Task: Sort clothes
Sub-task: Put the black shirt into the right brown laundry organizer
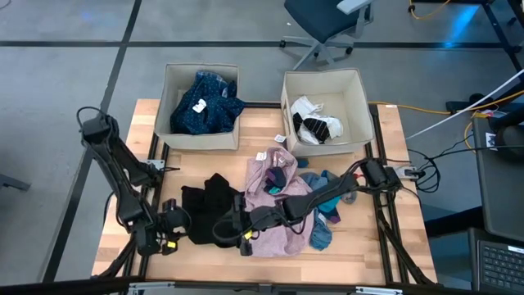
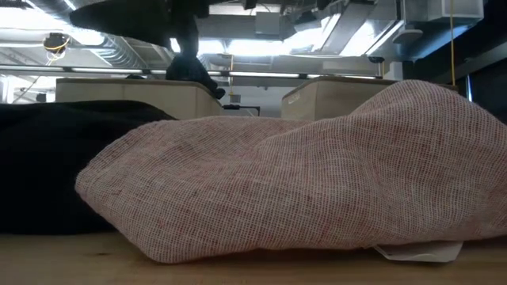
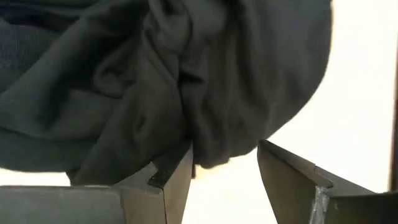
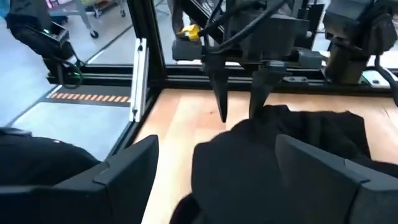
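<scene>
The pink garment (image 1: 274,209), loose-woven and rumpled, lies on the bench (image 1: 385,246) just beyond the right gripper (image 1: 237,232), under that arm. The black garment (image 1: 209,209), soft and creased into folds, sits between the two grippers, its edge at the fingertips of each. The small teal socks (image 1: 321,233) lie behind the right gripper, beside its forearm. The left gripper (image 1: 176,223) is stretched low along the bench, jaws parted with black cloth at their tips; the right gripper reaches toward it from well above the bench, jaws wide, nothing held.
</scene>
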Robot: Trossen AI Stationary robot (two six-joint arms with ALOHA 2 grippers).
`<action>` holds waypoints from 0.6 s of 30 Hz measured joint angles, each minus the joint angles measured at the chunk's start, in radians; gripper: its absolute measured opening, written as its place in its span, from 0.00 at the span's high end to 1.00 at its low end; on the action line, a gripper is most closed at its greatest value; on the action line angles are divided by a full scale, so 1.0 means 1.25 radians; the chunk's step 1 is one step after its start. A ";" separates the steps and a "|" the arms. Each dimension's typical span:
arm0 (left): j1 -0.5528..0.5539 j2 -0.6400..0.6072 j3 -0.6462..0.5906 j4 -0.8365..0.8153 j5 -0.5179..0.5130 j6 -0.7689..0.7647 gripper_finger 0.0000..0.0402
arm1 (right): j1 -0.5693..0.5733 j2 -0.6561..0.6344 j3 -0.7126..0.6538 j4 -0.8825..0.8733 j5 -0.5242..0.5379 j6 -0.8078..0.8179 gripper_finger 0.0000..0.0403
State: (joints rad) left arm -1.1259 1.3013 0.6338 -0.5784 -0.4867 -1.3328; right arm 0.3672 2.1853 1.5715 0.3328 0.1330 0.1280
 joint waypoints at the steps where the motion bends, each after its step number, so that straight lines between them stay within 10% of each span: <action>1: 0.000 0.013 0.000 0.000 -0.011 0.001 0.57 | 0.000 0.007 0.000 0.002 0.013 -0.001 0.20; 18: 0.002 0.144 -0.001 0.101 -0.255 0.012 0.57 | -0.069 0.165 0.003 -0.025 0.124 0.051 0.20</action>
State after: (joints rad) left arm -1.1233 1.4811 0.6323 -0.4524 -0.8052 -1.3181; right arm 0.2807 2.3915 1.5757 0.3013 0.2884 0.1917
